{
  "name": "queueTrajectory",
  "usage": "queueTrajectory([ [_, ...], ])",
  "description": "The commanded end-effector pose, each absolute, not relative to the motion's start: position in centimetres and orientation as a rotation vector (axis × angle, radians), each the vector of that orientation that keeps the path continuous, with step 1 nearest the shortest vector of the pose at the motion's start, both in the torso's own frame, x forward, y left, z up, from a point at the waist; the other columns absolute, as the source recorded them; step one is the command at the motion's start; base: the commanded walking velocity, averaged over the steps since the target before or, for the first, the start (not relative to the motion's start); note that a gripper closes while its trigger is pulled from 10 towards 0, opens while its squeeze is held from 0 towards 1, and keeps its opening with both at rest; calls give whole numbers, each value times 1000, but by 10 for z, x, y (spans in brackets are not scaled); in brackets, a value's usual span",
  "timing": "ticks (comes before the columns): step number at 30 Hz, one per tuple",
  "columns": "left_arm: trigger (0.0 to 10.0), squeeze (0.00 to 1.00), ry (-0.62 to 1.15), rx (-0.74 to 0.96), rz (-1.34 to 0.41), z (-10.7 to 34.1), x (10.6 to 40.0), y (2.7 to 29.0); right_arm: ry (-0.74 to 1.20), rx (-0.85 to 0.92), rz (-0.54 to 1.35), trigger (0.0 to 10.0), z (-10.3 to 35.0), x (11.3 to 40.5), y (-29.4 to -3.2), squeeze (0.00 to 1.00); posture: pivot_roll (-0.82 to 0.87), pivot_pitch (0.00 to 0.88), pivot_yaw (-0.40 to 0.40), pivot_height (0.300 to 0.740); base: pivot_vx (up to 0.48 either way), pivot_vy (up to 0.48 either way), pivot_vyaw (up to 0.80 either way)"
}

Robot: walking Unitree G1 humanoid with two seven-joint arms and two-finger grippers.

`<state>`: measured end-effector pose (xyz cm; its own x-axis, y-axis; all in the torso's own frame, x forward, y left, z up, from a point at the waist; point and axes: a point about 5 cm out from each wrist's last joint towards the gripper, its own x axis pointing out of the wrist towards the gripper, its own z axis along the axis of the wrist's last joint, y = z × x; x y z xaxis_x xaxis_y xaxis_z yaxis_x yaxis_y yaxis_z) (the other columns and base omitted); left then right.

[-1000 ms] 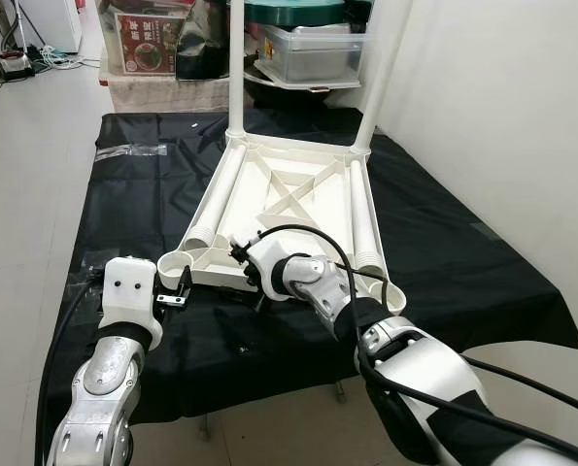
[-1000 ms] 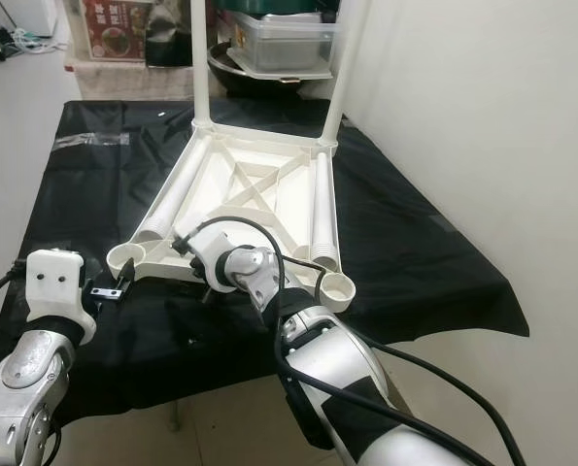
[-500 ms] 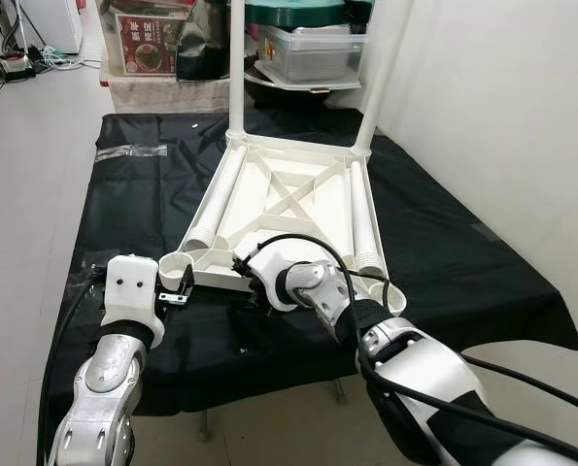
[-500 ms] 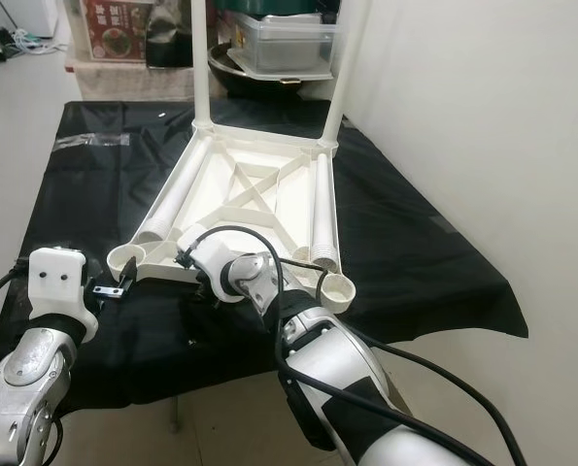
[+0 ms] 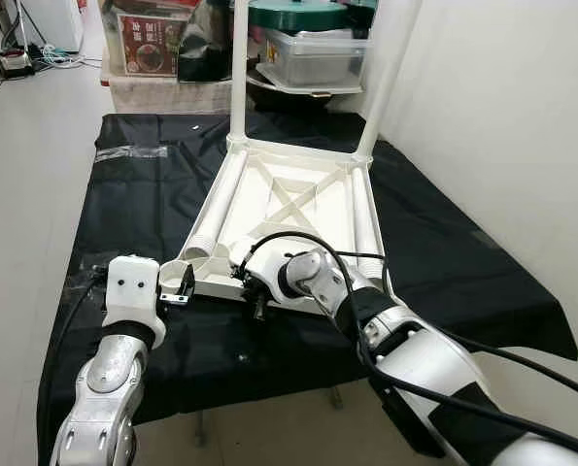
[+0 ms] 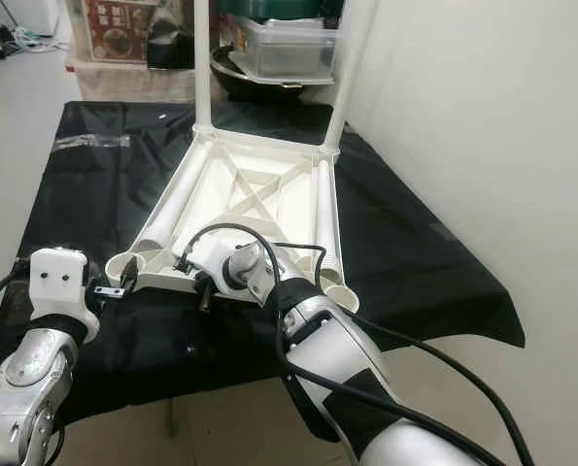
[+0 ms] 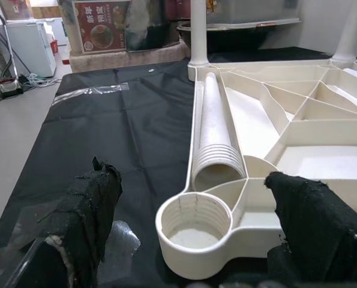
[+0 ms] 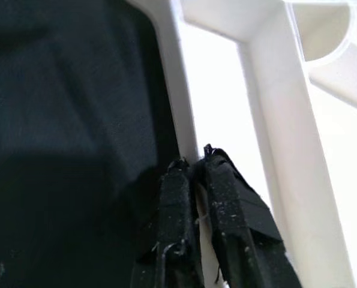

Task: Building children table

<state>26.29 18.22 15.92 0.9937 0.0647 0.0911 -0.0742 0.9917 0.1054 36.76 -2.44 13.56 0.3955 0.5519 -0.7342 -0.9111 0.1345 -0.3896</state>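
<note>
The white plastic table top (image 5: 298,204) lies upside down on the black cloth (image 5: 123,204). Two white legs stand upright in its far corners (image 5: 238,68) (image 5: 386,68). Two more legs lie loose inside it along the sides (image 5: 221,194) (image 5: 366,218). My left gripper (image 5: 179,284) is open just in front of the near-left corner socket (image 7: 194,225), its fingers on either side of it without touching. My right gripper (image 5: 259,309) is shut on the thin near rim of the table top (image 8: 187,102), fingers pointing down.
The cloth-covered table ends close to me and at the left, with tiled floor (image 5: 26,194) beyond. A white wall (image 5: 512,116) runs along the right. Plastic bins and a pot (image 5: 313,53) and a printed box (image 5: 148,44) stand behind the far edge.
My right wrist has turned so its fingers point down over the near rim, and the forearm has swung right. The left gripper has stayed by the corner socket.
</note>
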Motion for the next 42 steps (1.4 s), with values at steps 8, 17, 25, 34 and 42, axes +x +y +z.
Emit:
queueTrajectory([
  [8, 10000, 0, -81, 99, 75, 155, 261, 180, 665, -1301, 1367, 0, 98, 352, -85, 0, 141, 0, -156, 740, 0, 0, 0],
  [17, 10000, 0, -79, 95, 68, 155, 263, 179, 768, -1507, 1251, 0, 117, 364, -160, 0, 112, 0, -144, 740, 0, 0, 0],
  [25, 10000, 0, -81, 94, 70, 156, 262, 180, 911, -1553, 1237, 0, 117, 355, -207, 0, 96, 0, -143, 740, 0, 0, 0],
  [34, 10000, 0, -81, 92, 69, 156, 262, 180, 863, -1491, 1251, 3647, 121, 356, -205, 0, 90, 0, -138, 740, 0, 0, 0],
  [42, 10000, 0, -84, 91, 71, 156, 262, 180, 562, -1381, 1175, 10000, 151, 377, -164, 1000, 100, 0, -148, 740, 0, 0, 0],
])
